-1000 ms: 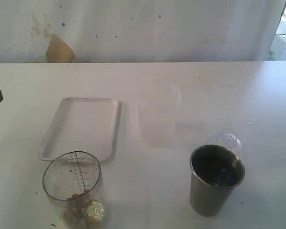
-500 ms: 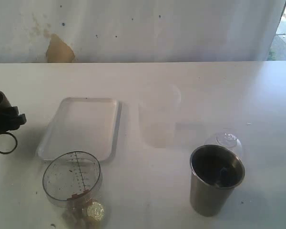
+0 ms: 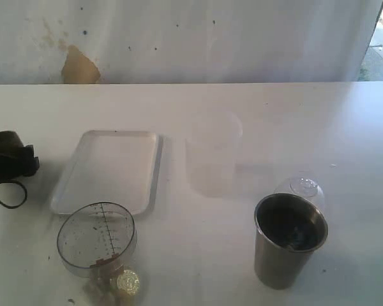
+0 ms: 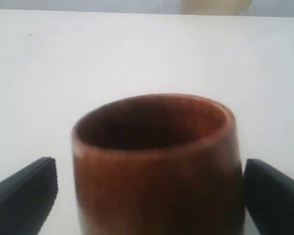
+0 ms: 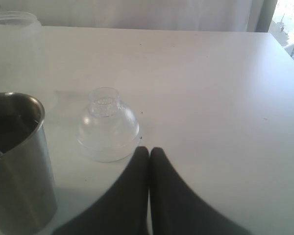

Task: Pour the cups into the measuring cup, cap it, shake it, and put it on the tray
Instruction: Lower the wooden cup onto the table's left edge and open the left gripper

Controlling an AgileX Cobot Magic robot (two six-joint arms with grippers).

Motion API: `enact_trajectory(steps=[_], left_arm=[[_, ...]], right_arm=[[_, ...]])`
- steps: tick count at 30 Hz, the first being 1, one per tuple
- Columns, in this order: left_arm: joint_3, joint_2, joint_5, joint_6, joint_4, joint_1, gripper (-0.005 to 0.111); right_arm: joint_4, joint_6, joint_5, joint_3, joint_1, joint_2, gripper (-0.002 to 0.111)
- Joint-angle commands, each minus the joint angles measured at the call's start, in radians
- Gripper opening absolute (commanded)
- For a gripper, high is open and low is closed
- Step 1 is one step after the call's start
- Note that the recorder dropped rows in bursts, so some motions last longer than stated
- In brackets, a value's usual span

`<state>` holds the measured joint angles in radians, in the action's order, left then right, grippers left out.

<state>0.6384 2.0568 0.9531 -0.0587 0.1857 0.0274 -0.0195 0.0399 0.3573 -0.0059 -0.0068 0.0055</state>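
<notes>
The squat brown cup (image 4: 154,161) stands upright on the white table between the fingers of my left gripper (image 4: 149,188), which is open, with a thin gap on each side. In the exterior view that gripper (image 3: 13,159) is a dark shape at the far left, beside the tray (image 3: 108,169). The clear measuring cup (image 3: 97,239) with its printed scale stands in front of the tray and has small bits at its bottom. The steel tumbler (image 3: 289,242) (image 5: 17,161) stands front right. My right gripper (image 5: 149,149) is shut and empty, near a clear dome lid (image 5: 108,132).
A frosted whitish beaker (image 3: 212,156) (image 5: 12,44) stands mid-table, behind the tumbler. The clear dome lid (image 3: 303,188) sits just behind the steel tumbler. A loop of black cable (image 3: 6,194) lies by the left arm. A white wall runs along the table's far edge.
My left gripper has come in from the left edge with the brown cup and its fingers have spread away from the cup's sides. The right gripper has not moved.
</notes>
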Motion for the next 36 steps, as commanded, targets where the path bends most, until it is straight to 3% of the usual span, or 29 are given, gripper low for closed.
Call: enact_trajectory(steps=[1,8,17,22,26,30,33,36], left_arm=[[0.003,-0.002,-0.003,-0.006,-0.024,-0.005,0.105],[0.003,-0.06,-0.04,-0.006,-0.024,-0.005,0.105],[0.001,-0.246,-0.204,-0.009,-0.024,-0.005,0.105],[0.001,-0.393,-0.356,-0.007,-0.079,-0.005,0.105],[0.001,-0.519,-0.515,0.018,-0.215,-0.005,0.105],[0.001,-0.629,-0.607,0.072,-0.223,-0.005,0.104],[0.001,-0.697,-0.682,0.085,-0.223,-0.005,0.093],[0.001,-0.758,-0.769,0.09,-0.223,-0.005,0.059]], right_arm=[[-0.003,-0.003,-0.007,0.006,-0.004,-0.006,0.0],[-0.003,-0.003,-0.007,0.006,-0.004,-0.006,0.0],[-0.003,-0.003,-0.007,0.006,-0.004,-0.006,0.0],[-0.003,-0.003,-0.007,0.006,-0.004,-0.006,0.0],[-0.003,-0.003,-0.007,0.006,-0.004,-0.006,0.0],[-0.003,-0.003,-0.007,0.006,-0.004,-0.006,0.0],[-0.003,-0.003,-0.007,0.006,-0.004,-0.006,0.0],[-0.003,-0.003,-0.007,0.006,-0.004,-0.006,0.0]])
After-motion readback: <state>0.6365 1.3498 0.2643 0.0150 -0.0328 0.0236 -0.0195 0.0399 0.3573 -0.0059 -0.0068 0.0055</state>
